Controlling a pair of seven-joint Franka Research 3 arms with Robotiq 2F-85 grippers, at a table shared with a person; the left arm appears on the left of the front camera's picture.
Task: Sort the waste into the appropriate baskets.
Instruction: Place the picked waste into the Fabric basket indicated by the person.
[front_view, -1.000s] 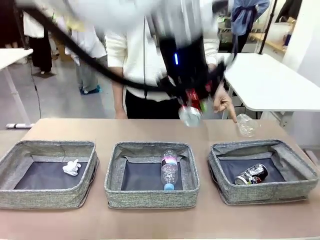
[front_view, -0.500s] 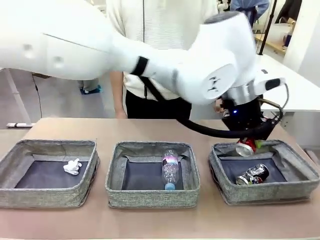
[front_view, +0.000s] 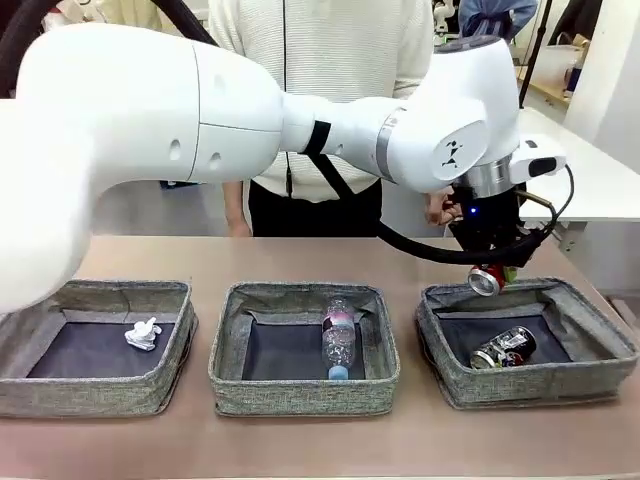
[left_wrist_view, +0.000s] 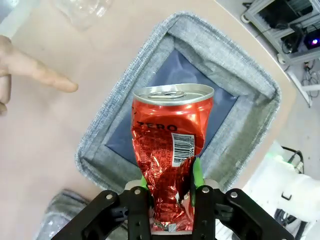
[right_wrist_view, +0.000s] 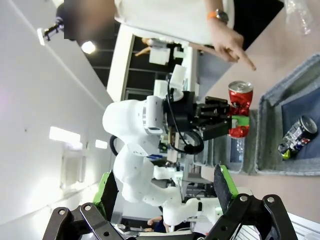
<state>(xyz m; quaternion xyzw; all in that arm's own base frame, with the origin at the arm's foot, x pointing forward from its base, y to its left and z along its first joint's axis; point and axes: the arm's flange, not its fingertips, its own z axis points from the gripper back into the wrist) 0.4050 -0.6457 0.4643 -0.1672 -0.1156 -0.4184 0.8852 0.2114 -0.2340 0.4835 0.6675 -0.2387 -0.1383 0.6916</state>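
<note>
Front view gives you the left gripper (front_view: 490, 272) clenched on the red can (front_view: 487, 280), held above the far rim of the right basket (front_view: 600, 368), where the black-silver can (front_view: 503, 348) lies. Your right gripper (right_wrist_view: 165, 192) is spread wide, holding nothing.

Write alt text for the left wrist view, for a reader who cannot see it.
The left gripper, black with green pads, is shut on a crushed red can held above a grey woven fabric basket with a dark flat bottom. A person's hand points a finger from the left edge over the tan table, with crumpled clear plastic at the top.
</note>
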